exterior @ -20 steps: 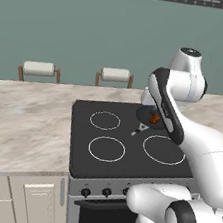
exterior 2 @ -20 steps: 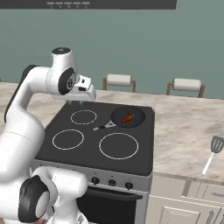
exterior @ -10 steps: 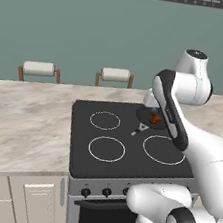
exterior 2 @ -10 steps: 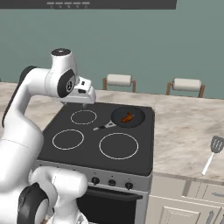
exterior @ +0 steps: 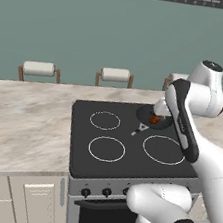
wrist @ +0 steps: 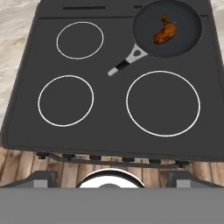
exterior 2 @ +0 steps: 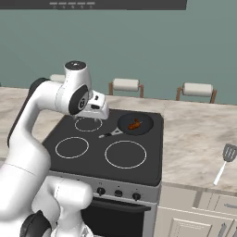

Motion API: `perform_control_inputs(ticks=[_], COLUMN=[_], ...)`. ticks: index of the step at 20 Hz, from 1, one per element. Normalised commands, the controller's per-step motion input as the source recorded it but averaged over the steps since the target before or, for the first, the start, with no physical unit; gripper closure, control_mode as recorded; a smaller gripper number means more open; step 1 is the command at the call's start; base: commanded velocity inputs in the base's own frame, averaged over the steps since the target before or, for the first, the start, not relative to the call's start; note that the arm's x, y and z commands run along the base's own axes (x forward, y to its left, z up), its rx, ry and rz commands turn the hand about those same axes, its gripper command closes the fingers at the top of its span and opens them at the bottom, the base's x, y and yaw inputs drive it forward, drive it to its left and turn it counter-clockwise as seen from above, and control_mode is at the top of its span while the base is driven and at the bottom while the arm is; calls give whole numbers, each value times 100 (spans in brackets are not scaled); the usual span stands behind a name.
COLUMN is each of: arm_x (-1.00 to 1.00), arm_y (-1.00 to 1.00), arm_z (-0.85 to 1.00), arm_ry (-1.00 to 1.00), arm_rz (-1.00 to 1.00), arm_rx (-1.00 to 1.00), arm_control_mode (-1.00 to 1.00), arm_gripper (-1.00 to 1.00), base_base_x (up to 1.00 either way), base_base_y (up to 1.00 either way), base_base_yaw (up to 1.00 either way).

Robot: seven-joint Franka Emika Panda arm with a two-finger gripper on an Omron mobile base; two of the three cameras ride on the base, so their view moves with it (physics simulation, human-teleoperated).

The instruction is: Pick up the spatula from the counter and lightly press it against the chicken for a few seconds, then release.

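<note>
Slotted spatula (exterior 2: pixel 228 153) on marbled counter (exterior 2: pixel 194 134); brown chicken (wrist: pixel 164 33) in round black pan (wrist: pixel 186 41); gripper (wrist: pixel 112 178) seemingly wide.

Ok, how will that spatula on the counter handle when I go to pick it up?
The spatula looks thin with a slim handle, so probably light. It lies flat on the counter, so it may skid when pinched. Its broad head sits at one end, so it may tip if held far from it.

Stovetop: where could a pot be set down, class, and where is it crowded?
Three burners are bare: the back left burner, the front left burner and the front right burner. The back right corner is crowded: the frying pan holds the chicken, its handle reaching toward the middle.
</note>
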Motion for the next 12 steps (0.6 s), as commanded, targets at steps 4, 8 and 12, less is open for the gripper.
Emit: perform_control_inputs(ticks=[4, 8, 12], arm_x=[-15, -11, -13], arm_y=[-39, -41, -41], arm_z=[0, 0, 0], arm_ry=[0, 0, 0], arm_rz=[0, 0, 0], arm_rx=[0, 0, -2], arm_control_mode=[-100, -100, -100], arm_gripper=[-100, -100, -100], base_base_x=[0, 0, 0], base_base_y=[0, 0, 0], base_base_yaw=[0, 0, 0])
